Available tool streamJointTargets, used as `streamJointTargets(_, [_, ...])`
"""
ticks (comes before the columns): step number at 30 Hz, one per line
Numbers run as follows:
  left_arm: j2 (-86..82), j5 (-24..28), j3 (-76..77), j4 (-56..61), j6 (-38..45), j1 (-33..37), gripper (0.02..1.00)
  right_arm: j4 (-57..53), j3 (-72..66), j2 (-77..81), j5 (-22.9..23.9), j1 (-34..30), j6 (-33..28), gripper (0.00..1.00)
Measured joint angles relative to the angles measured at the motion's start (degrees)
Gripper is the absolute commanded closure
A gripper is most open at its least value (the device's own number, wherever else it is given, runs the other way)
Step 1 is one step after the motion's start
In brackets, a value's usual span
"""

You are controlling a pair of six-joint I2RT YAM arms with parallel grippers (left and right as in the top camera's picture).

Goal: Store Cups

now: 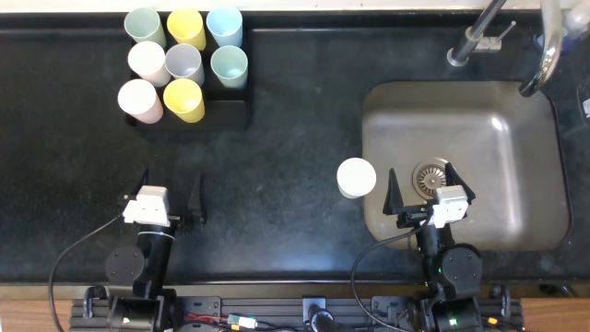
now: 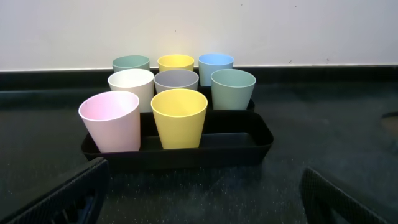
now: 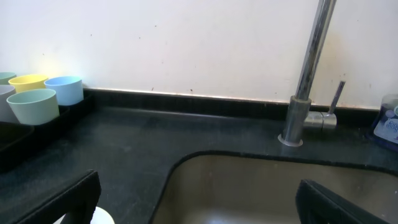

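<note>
A black tray (image 1: 230, 112) at the counter's back left holds several cups in pastel colours, among them a pink cup (image 1: 140, 100) and a yellow cup (image 1: 184, 99) in its near row. The near right slot (image 2: 249, 134) of the tray is bare. A lone white cup (image 1: 356, 177) stands on the counter at the sink's left rim; its edge (image 3: 99, 218) shows beside my right gripper's finger. My left gripper (image 1: 171, 192) is open in front of the tray, well short of it (image 2: 199, 199). My right gripper (image 1: 426, 187) is open over the sink's near left part, right of the white cup.
The steel sink (image 1: 516, 138) takes up the right side, with a drain (image 1: 430, 175) just beyond the right gripper. A faucet (image 1: 479, 32) rises behind it (image 3: 308, 68). A blue bottle (image 3: 388, 121) stands at the far right. Dark counter (image 1: 295, 138) lies between tray and sink.
</note>
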Motion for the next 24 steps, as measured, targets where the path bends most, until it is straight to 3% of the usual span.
streamJointTargets(13, [0.0,0.0,0.0,0.0,0.0,0.0,0.020,0.8,2.2,3.9,0.9,0.0,1.2,0.003])
streamJointTargets(19, [0.0,0.1,0.0,0.0,0.0,0.0,0.018,-17.1,27.5,24.9,-0.8,0.0,1.7,0.003])
streamJointTargets(24, [0.0,0.2,0.0,0.0,0.0,0.0,0.018,-40.7,53.9,43.3,-8.0,0.0,1.8,0.003])
